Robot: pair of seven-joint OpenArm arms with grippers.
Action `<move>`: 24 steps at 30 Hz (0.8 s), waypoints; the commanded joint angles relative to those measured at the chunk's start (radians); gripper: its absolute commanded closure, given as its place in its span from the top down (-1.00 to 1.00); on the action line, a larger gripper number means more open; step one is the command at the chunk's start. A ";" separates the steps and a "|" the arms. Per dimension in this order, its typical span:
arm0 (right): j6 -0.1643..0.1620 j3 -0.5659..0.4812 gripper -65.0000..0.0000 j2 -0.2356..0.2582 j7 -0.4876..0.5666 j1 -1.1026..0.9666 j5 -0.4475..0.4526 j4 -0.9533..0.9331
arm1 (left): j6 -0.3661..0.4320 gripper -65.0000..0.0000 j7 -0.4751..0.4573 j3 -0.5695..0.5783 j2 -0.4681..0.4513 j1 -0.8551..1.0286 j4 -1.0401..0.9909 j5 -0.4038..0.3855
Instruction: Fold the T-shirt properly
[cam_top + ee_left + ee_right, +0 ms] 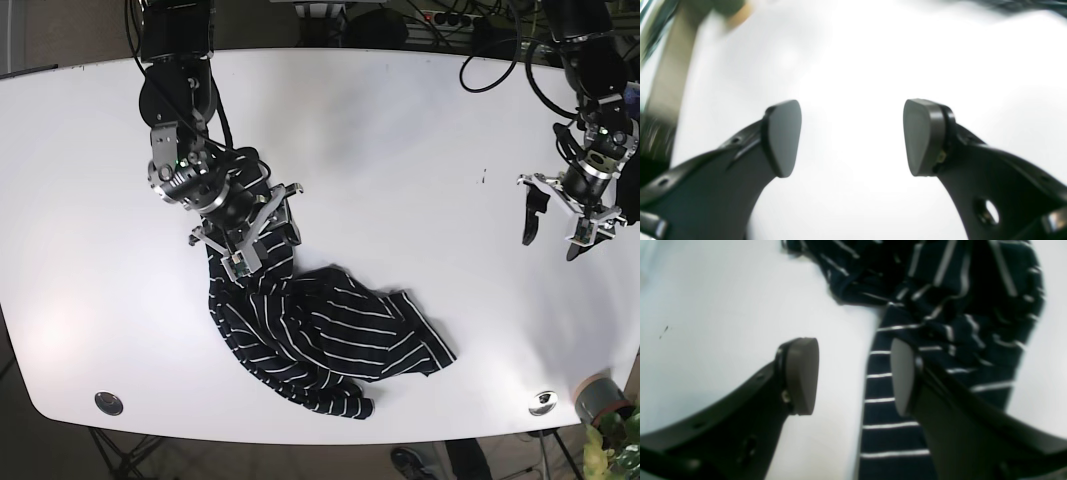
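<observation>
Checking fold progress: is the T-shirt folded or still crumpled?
Crumpled. The T-shirt lies bunched in uneven wrinkles on the table, with no neat fold lines.

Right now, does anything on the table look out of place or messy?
Yes. The navy T-shirt with thin white stripes lies crumpled in a twisted heap on the white table, not spread flat, so no clean fold is possible yet. The right gripper hangs over its edge, jaws open; the left gripper is open over bare table.

white tabletop over a dark floor

the glossy tabletop has rounded corners; black cables trail behind its far edge.
</observation>
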 commanded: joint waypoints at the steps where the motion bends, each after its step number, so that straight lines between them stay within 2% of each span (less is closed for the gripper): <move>1: 0.001 -0.017 0.04 0.000 0.019 0.067 0.003 -0.059 | 0.014 0.35 -0.012 0.008 0.061 -0.026 0.041 0.073; 5: 0.000 -0.085 0.04 0.000 0.025 0.159 0.003 -0.172 | 0.014 0.35 -0.011 0.052 0.139 -0.049 0.069 0.175; 8: 0.000 -0.134 0.04 0.000 0.031 0.228 0.003 -0.266 | 0.012 0.35 -0.011 0.065 0.187 -0.052 0.073 0.200; 14: -0.002 -0.249 0.04 0.000 0.128 0.352 0.001 -0.476 | 0.014 0.35 0.028 0.092 0.223 -0.051 0.084 0.200; 19: -0.002 -0.341 0.04 -0.004 0.254 0.470 0.001 -0.685 | 0.014 0.35 0.069 0.097 0.266 -0.057 0.089 0.200; 24: -0.002 -0.366 0.05 -0.009 0.326 0.524 0.001 -0.794 | 0.012 0.35 0.074 0.094 0.286 -0.049 0.104 0.200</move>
